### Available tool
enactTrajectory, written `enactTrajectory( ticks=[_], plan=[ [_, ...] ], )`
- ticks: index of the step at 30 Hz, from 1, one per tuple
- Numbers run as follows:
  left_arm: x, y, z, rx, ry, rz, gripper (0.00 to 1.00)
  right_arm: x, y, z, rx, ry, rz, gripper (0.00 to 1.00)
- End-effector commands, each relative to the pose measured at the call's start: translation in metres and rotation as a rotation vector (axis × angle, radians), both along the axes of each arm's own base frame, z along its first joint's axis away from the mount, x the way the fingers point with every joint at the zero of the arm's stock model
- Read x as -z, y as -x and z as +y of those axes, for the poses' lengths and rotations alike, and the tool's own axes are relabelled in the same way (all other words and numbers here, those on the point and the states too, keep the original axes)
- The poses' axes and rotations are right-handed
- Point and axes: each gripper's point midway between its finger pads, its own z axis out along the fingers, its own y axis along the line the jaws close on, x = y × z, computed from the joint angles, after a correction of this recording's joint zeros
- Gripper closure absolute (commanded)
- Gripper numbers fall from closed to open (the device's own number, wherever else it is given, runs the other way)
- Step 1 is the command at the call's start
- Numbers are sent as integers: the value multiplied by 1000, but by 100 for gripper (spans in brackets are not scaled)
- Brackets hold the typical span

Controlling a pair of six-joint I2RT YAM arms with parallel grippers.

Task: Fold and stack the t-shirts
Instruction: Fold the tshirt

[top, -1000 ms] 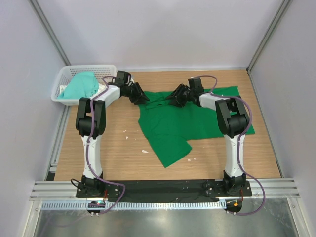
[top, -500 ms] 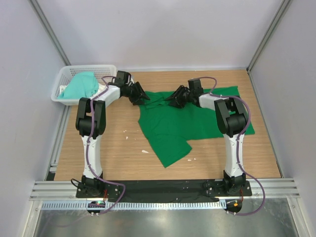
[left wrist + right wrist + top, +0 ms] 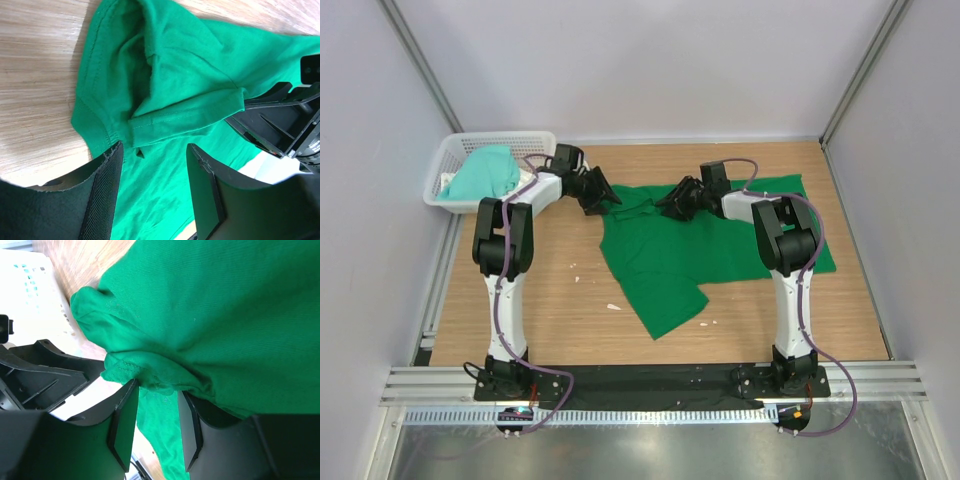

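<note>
Nearest the arm bases, a loose flap of the deep green t-shirt (image 3: pixel 690 255) points toward us across the wooden table (image 3: pixel 550 300). The rest of it spreads back and to the right, lying flat but not squared up. Further along, both arms reach in low over the shirt's far left corner, heads angled toward each other and close together.

The left gripper (image 3: pixel 607 198) sits right at the shirt's edge. From its wrist camera the fingers (image 3: pixel 107 190) are clearly parted, with green cloth lying under the gap and a folded sleeve hem just ahead of the tips. Nothing is pinched there.

The right gripper (image 3: pixel 665 203) is pressed onto the fabric from the other side. Its fingers (image 3: pixel 125 420) stand only a narrow gap apart, and a rumpled ridge of green bunches right at their tips. I can't tell whether that ridge is actually clamped or just pushed up against them.

Far back on the left, the paler mint-teal t-shirt (image 3: pixel 485 172) lies heaped in the white lattice basket (image 3: pixel 500 136), well apart from the green one.
</note>
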Motion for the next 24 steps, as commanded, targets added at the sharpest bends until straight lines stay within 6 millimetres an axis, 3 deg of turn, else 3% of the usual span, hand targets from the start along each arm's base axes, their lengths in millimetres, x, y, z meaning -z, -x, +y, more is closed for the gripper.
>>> enactTrajectory(
  ticks=[1, 8, 17, 20, 24],
  plan=[
    [-7, -5, 6, 0, -20, -25, 45, -19, -12, 6, 4, -16, -57, 57],
    [1, -7, 1, 7, 7, -9, 47, -16, -14, 6, 5, -12, -54, 59],
    [5, -14, -5, 17, 34, -3, 67, -33, -22, 10, 10, -38, -76, 82],
    [4, -16, -6, 18, 37, -8, 77, -39, -22, 11, 16, -54, -74, 91],
    [-3, -20, -7, 16, 39, -26, 100, -47, -24, 11, 22, -70, -78, 96]
  ],
)
